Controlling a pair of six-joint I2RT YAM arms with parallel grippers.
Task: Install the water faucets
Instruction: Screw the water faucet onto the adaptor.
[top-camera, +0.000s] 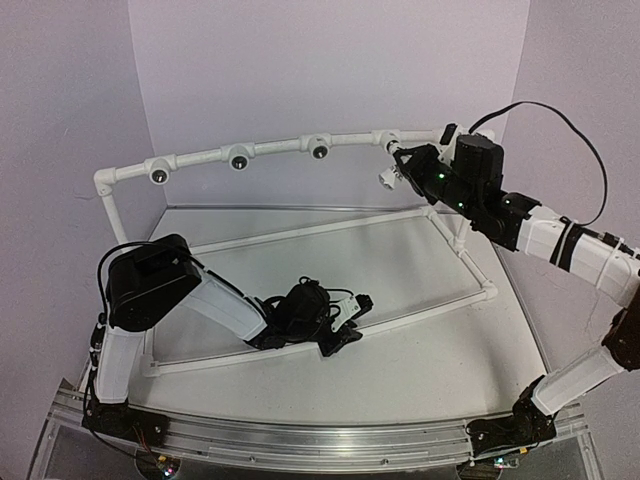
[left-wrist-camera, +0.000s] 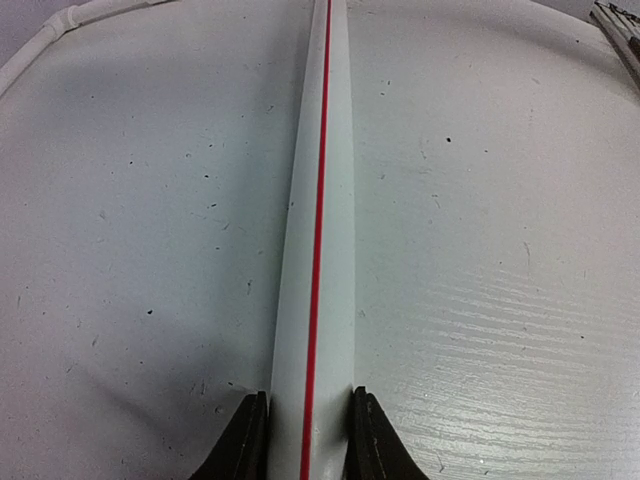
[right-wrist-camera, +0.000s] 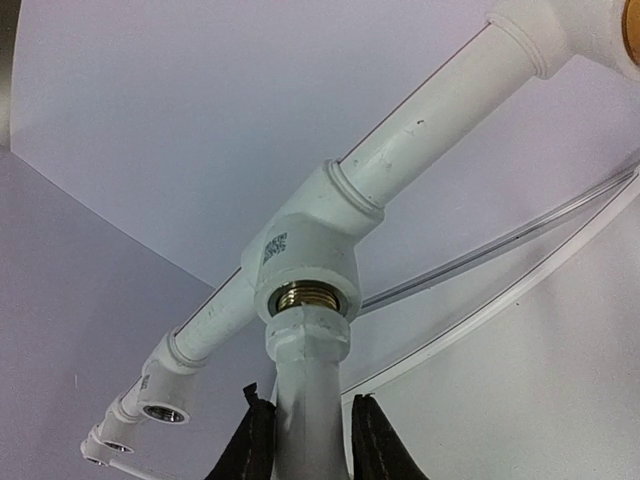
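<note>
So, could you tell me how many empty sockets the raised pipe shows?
3, all on the raised pipe: one socket near its left end, one next along, one mid-span. The right arm may hide others.

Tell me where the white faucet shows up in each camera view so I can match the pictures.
Top external: upper right, white faucet in the right gripper, just under the top rail.
Left wrist: not in it.
Right wrist: bottom centre, between the fingers, its end at a brass-threaded socket.
Shared landmark: the white pipe frame, seen in all three.
</note>
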